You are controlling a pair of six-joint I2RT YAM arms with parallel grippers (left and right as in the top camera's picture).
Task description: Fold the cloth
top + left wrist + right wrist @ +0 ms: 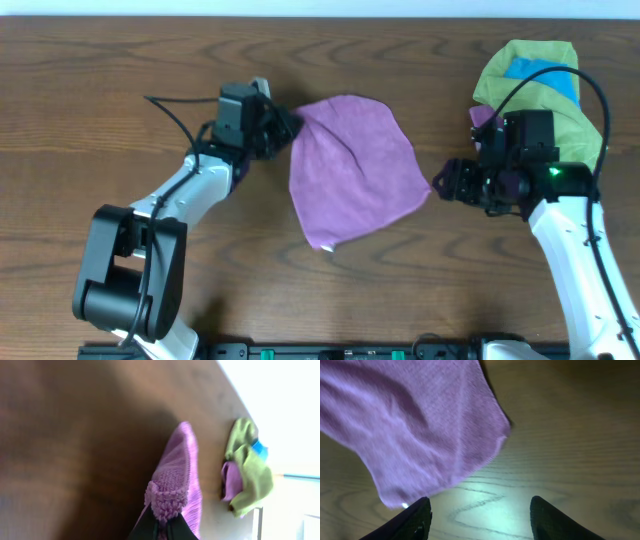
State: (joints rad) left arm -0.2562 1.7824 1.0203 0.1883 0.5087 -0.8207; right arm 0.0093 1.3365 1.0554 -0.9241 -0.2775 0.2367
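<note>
My left fingers (145, 532) are pinched together on one corner of the purple cloth (180, 475). In the left wrist view the fuzzy hem bunches up right between the two tips, and the fabric runs away from them as a narrow ridge. From overhead, these fingers (281, 128) sit at the cloth's upper left corner, with the arm reaching in from the left side of the tabletop (100, 120).

My right fingers (415, 520) are spread wide apart with nothing between them, only bare wood and a bright patch of reflected light. The cloth (420, 420) lies ahead of them. Its pointed right corner rests on the tabletop (570, 435), and its lower edge comes close to one finger. I cannot tell whether it touches. Overhead, the right fingers (445, 182) sit just beside that right corner, pointing toward it.

The purple cloth (350, 165) is spread in a single layer near the middle of the tabletop, between my two arms. It is roughly four-sided, and a soft crease runs down from the pinched corner. Its lowest corner points toward my base.

Behind my right arm, at the far right of the tabletop, sits a heap of cloths (530, 80) in green, blue and purple. The left wrist view shows it too (247, 480), well apart from the purple cloth.
</note>
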